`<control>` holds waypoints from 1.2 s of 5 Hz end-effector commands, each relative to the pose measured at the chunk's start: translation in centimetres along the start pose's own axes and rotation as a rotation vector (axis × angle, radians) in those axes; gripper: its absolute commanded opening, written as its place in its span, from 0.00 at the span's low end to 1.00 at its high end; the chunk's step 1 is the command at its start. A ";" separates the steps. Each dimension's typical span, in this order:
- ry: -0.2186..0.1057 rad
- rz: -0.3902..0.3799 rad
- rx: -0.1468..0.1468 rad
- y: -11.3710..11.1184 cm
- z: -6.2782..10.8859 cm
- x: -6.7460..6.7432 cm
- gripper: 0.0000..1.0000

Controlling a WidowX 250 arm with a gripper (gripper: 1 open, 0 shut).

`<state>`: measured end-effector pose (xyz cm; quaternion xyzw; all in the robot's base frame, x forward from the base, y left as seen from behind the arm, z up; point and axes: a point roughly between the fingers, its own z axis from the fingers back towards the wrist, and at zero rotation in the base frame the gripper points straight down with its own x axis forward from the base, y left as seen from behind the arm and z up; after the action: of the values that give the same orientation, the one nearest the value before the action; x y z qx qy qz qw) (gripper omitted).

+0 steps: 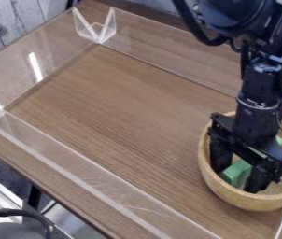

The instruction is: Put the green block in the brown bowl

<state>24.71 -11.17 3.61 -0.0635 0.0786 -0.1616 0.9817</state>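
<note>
The brown bowl (211, 183) sits at the table's right front edge, a light tan wooden bowl with a thick rim. Inside it lies the green block (237, 175), a small bright green bar partly covered by the fingers. My black gripper (246, 168) reaches straight down into the bowl, its jaws spread open on either side of the block. Whether the fingers still touch the block is not clear.
The wooden tabletop (119, 112) is fenced by low clear acrylic walls (69, 149). A clear acrylic bracket (93, 26) stands at the far left corner. The dark arm rises from the bowl toward the upper right.
</note>
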 end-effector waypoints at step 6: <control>-0.235 0.050 0.060 0.5 10.4 0.3 1.00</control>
<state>26.16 -9.67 11.98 -0.0462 -0.0075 -0.1314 0.9902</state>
